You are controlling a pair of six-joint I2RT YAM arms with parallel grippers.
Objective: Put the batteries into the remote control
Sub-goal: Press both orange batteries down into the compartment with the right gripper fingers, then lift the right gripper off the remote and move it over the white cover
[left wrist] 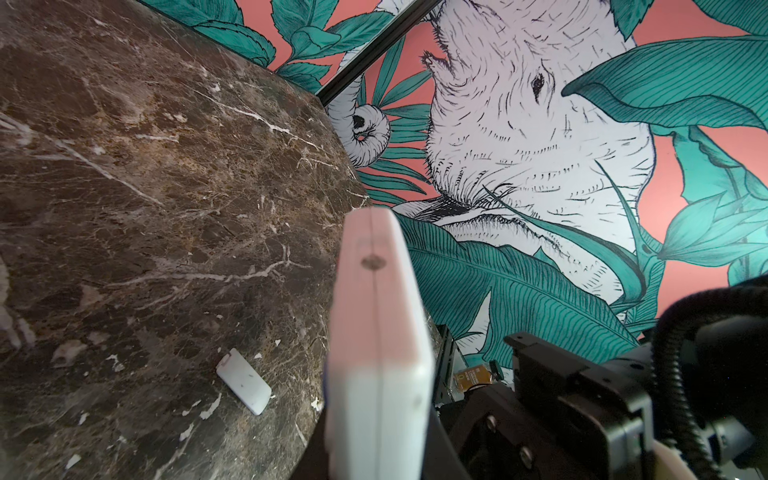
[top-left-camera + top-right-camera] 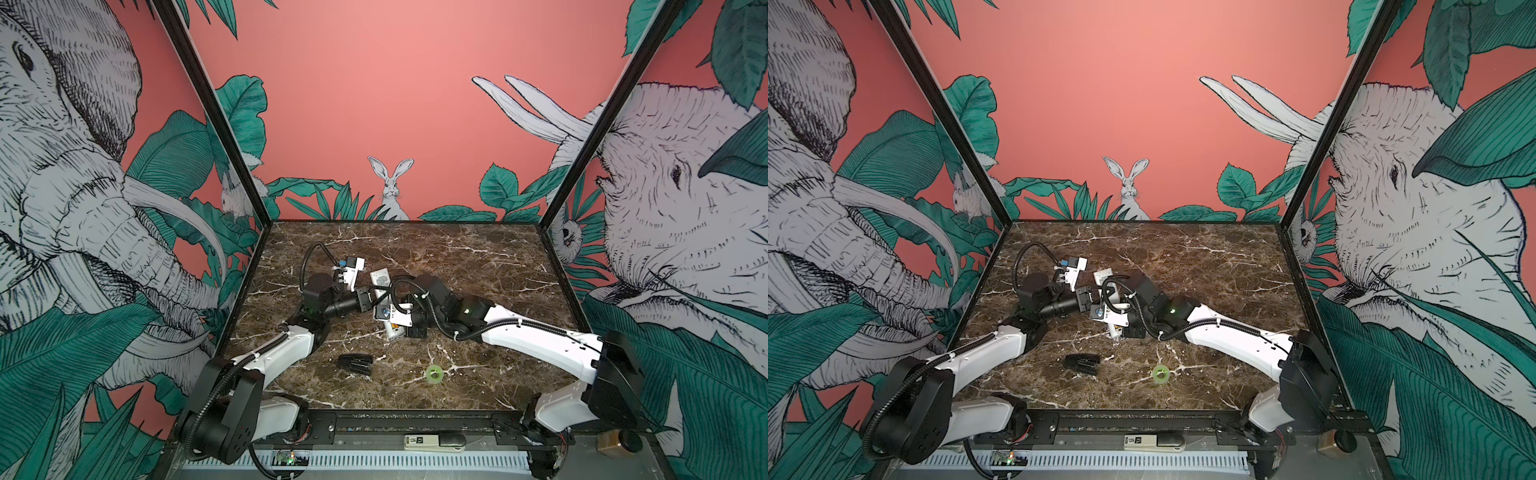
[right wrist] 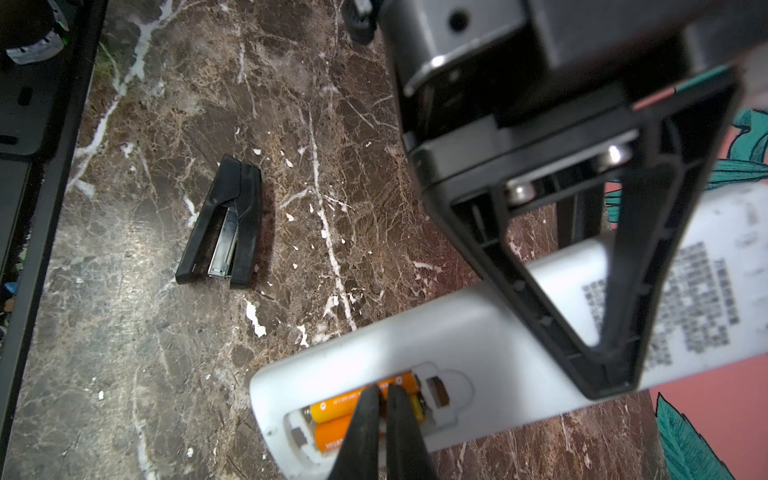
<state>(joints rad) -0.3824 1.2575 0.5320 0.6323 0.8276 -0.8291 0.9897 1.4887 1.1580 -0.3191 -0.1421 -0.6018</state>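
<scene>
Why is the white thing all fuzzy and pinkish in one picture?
Left wrist view: the remote sits very near the lens, so it blurs, probably tinted by the pink wall; the table behind is sharp. Right wrist view: the batteries look crisp.

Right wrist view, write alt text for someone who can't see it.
The right gripper, fingers shut, has its tips at two orange batteries lying side by side in the open bay of a white remote. The left gripper clamps the remote over a marble table, where a black stapler lies.
</scene>
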